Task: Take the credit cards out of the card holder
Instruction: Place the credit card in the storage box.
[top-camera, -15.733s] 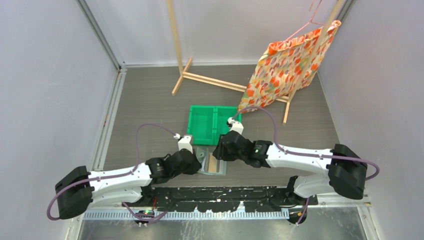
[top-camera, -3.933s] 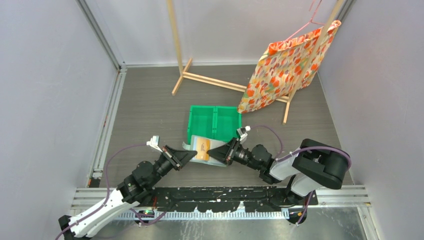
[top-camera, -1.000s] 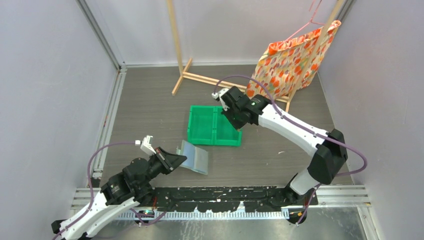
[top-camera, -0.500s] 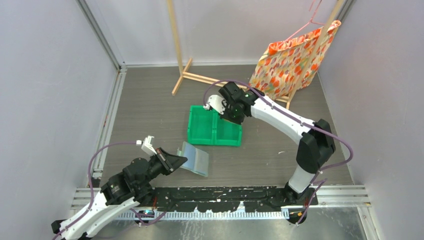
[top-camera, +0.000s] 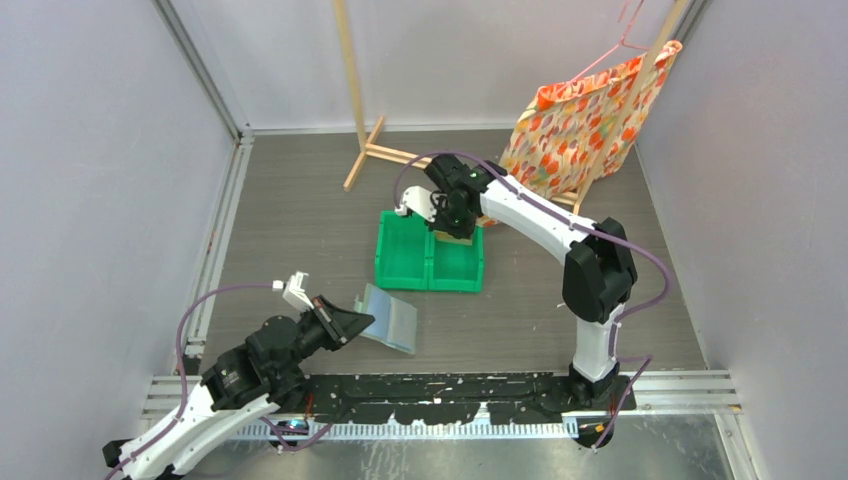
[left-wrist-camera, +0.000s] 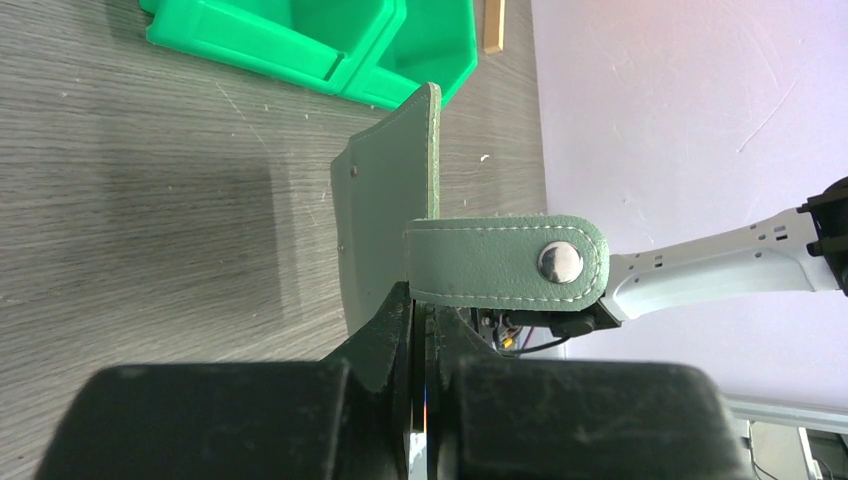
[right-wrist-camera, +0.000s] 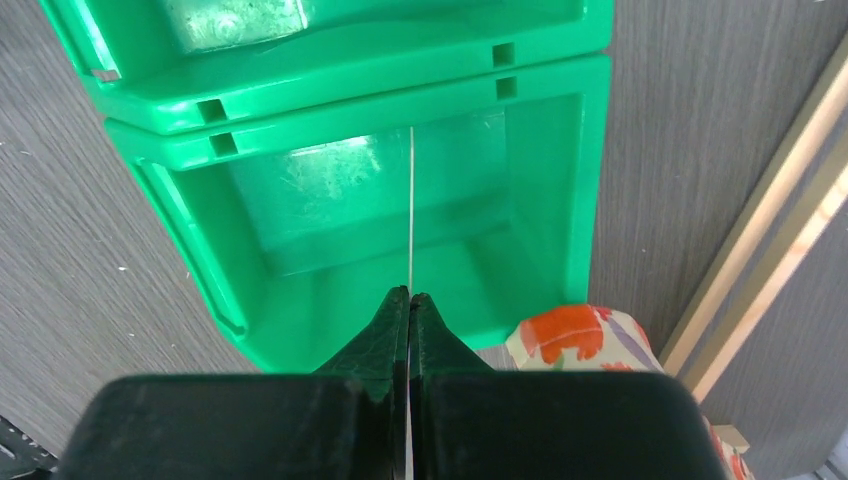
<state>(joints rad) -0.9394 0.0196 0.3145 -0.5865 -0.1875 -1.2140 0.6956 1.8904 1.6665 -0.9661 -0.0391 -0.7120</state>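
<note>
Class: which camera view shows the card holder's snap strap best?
The left wrist view: the strap with its metal snap sits close up, on the card holder clamped in the left gripper. The top view shows the holder, its strap too small to tell; the right wrist view shows neither.

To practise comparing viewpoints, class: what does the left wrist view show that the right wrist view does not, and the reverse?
Only the left wrist view: the left gripper shut on the grey-green card holder, its snap strap sticking out.
Only the right wrist view: the right gripper shut on a credit card, seen edge-on above a compartment of the green bin, with floral fabric nearby.
Both: the green bin and the grey table.
</note>
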